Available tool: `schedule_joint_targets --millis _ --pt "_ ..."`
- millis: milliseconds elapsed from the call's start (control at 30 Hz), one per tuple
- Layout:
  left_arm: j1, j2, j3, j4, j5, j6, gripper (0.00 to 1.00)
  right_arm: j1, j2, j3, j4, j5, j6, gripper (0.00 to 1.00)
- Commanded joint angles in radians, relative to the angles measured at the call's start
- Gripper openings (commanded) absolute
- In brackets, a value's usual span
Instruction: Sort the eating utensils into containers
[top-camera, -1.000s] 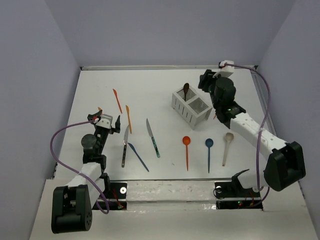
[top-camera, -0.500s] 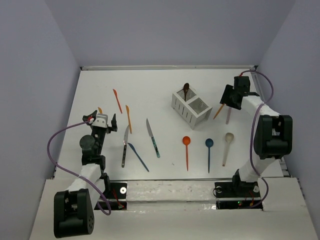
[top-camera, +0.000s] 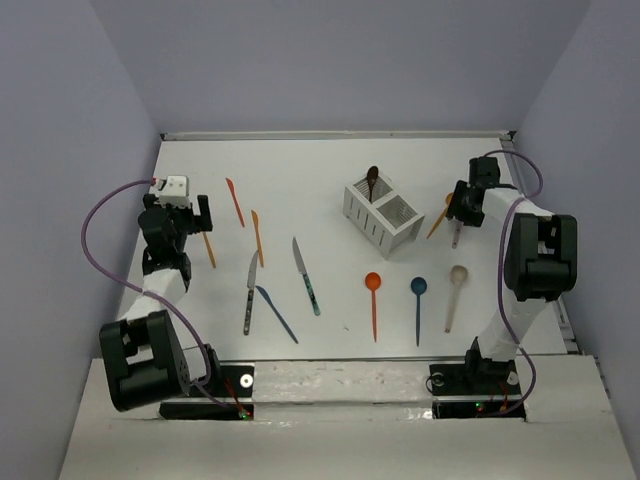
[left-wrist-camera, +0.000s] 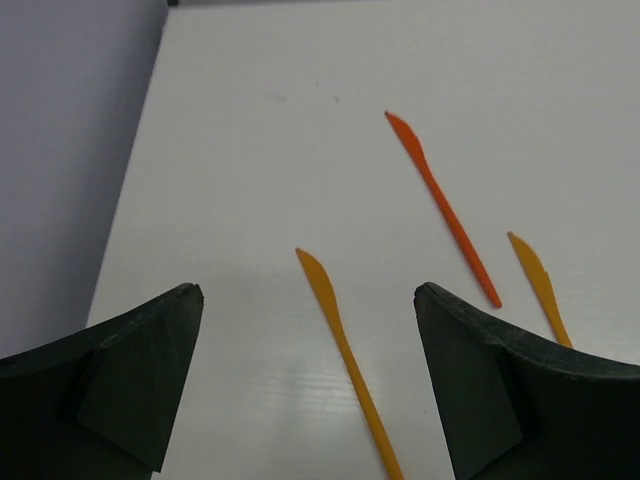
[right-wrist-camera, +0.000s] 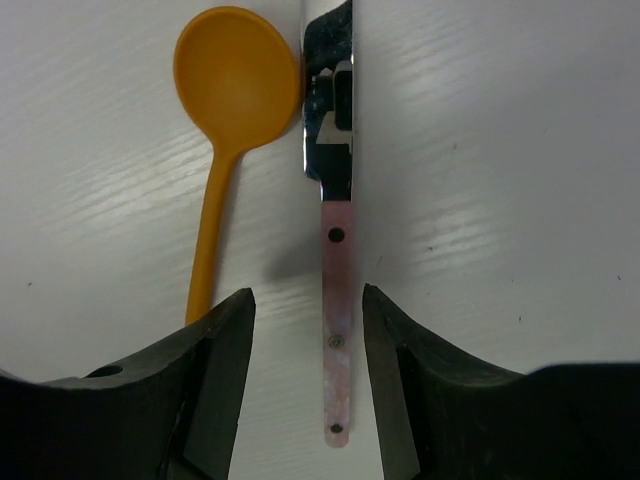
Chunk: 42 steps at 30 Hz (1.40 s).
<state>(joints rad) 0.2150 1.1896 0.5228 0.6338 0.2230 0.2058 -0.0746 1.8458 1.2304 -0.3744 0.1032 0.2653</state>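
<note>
The white slatted caddy (top-camera: 383, 212) stands right of centre with a dark brown spoon (top-camera: 372, 180) upright in its far compartment. My right gripper (top-camera: 458, 205) is down at the table to its right. Its jaws (right-wrist-camera: 308, 295) are open astride the pink handle of a silver-bladed knife (right-wrist-camera: 337, 330), with a gap on each side. A yellow-orange spoon (right-wrist-camera: 235, 90) lies just left of that blade. My left gripper (left-wrist-camera: 308, 290) hovers wide open at the back left, above a yellow-orange knife (left-wrist-camera: 345, 350). A red-orange knife (left-wrist-camera: 445, 210) lies beyond it.
More utensils lie on the table: a yellow-orange knife (top-camera: 257, 237), two silver-bladed knives (top-camera: 249, 292) (top-camera: 306, 275), a blue knife (top-camera: 276, 313), an orange spoon (top-camera: 373, 300), a blue spoon (top-camera: 418, 305) and a beige spoon (top-camera: 455, 293). Grey walls stand close on both sides.
My left arm shifted a little further left and back, over the yellow-orange knife. My right arm moved from beside the caddy down over the pink-handled knife, jaws narrower.
</note>
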Motion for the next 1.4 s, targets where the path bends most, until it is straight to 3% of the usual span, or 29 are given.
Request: schedule_joint_targets --millis 0,200,367,467,667,867,967,1033,1133,1200,1367 --pt "0.118 0.085 0.028 -0.034 0.171 -0.115 0.99 -0.027 0.064 0.076 -0.006 -0.007 -0.026 0.52" --pt "0.149 0.056 -0.07 0.11 0.288 -0.131 0.99 -0.045 0.113 0.095 -0.011 0.032 -0.029 0.51" --pt "0.15 0.044 -0.084 0.138 0.28 -0.137 0.99 -0.045 0.151 0.106 -0.011 0.026 -0.04 0.46" --pt "0.15 0.038 -0.098 0.167 0.28 -0.141 0.99 -0.045 0.162 0.106 -0.009 0.02 -0.038 0.27" --pt "0.15 0.03 -0.109 0.176 0.291 -0.137 0.99 -0.045 0.109 0.087 -0.008 0.073 -0.049 0.0" --pt "0.149 0.012 -0.127 0.193 0.297 -0.134 0.99 -0.045 -0.069 0.051 0.009 0.133 -0.012 0.0" --pt "0.15 0.001 -0.138 0.202 0.303 -0.132 0.99 -0.045 -0.303 -0.06 0.164 0.031 0.044 0.0" --pt "0.15 -0.002 -0.139 0.204 0.306 -0.132 0.99 -0.015 -0.496 -0.176 0.363 -0.017 0.077 0.0" --pt "0.149 -0.004 -0.144 0.21 0.309 -0.132 0.99 0.12 -0.662 -0.262 0.601 0.095 0.068 0.0" --pt "0.15 -0.005 -0.145 0.214 0.312 -0.131 0.99 0.252 -0.701 -0.287 0.742 0.165 0.019 0.0" --pt "0.15 -0.038 -0.173 0.236 0.328 -0.123 0.99 0.427 -0.688 -0.373 0.966 0.332 0.074 0.0"
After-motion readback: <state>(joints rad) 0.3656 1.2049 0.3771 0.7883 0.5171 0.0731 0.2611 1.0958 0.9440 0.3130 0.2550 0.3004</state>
